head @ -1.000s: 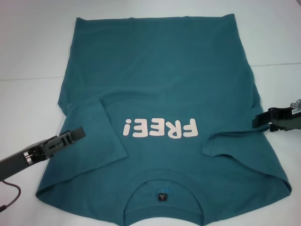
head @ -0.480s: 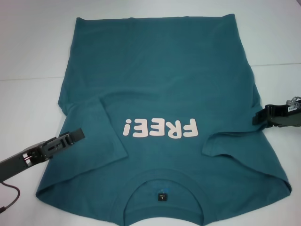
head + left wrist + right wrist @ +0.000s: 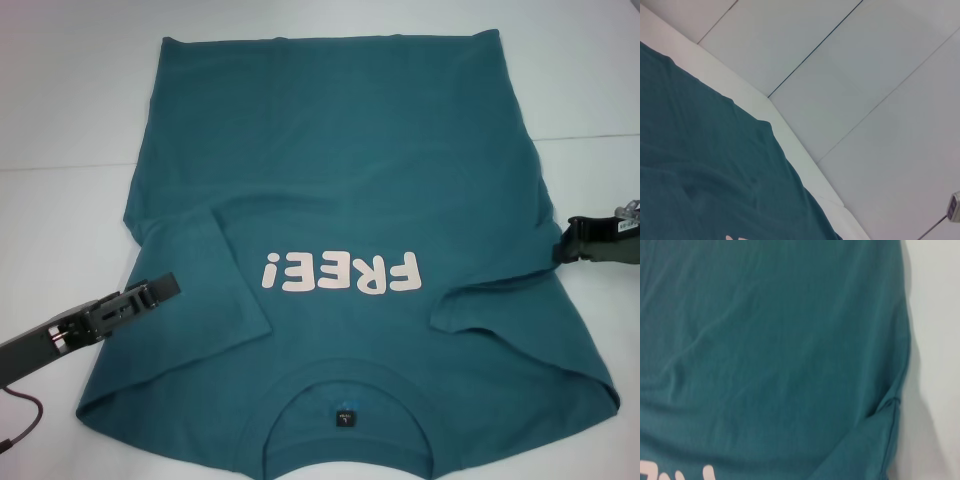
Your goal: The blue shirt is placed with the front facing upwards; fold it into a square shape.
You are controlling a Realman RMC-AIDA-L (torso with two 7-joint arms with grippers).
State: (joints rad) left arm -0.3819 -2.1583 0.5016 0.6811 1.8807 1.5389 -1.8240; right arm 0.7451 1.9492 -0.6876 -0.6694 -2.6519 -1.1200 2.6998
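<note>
Head view: sleeves folded inward on the dark teal-blue cotton shirt (image 3: 340,200); left tool's opening I cannot tell, right tool nearly closed, left tool (image 3: 165,287) over the sleeve, right tool (image 3: 570,243) at the counter's (image 3: 60,110) right edge; next fold should stay parallel.

White table (image 3: 70,120), tiled floor (image 3: 850,75)

I see the blue shirt (image 3: 340,200) spread flat on the table (image 3: 60,100), collar nearest me, hem at the far side. Both sleeves lie folded inward over the body. My left gripper (image 3: 160,289) sits over the left sleeve; my right gripper (image 3: 572,243) is at the shirt's right edge.
</note>
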